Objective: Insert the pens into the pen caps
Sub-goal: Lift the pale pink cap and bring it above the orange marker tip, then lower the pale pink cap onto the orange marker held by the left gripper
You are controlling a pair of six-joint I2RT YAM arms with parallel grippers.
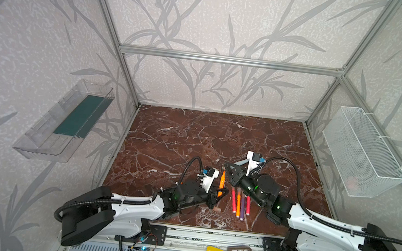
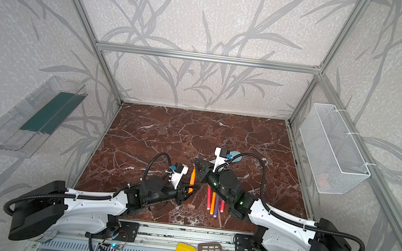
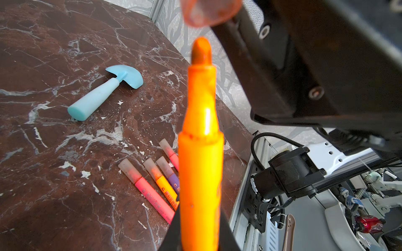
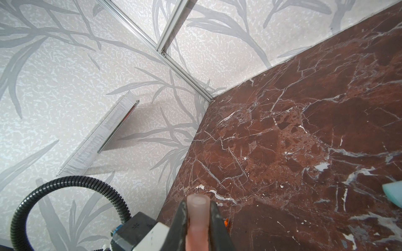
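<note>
Orange pen [image 3: 200, 152] sits in the left gripper [image 1: 220, 194], jaws clamped tight on the barrel, bare tip pointing away from that wrist. Opposite it, the right gripper [image 4: 198, 217] is closed on one pen cap [image 4: 198, 203], pinched across its sides, one end standing clear of the fingers. From the left wrist, the cap hangs just beyond the pen tip, near but apart. In both top views the pen's long axis runs away from the robot's base over the table [image 1: 193, 135], while the right gripper, with the cap lying across its fingers and roughly in line with the pen, slants in across that line from the right. Judgement: the cap is already roughly in line for a push along the pen. Four capped pens [image 1: 238, 203] lie side by side beneath the right arm, and a loose cap [image 2: 190, 205] rests just beside the left gripper.
</note>
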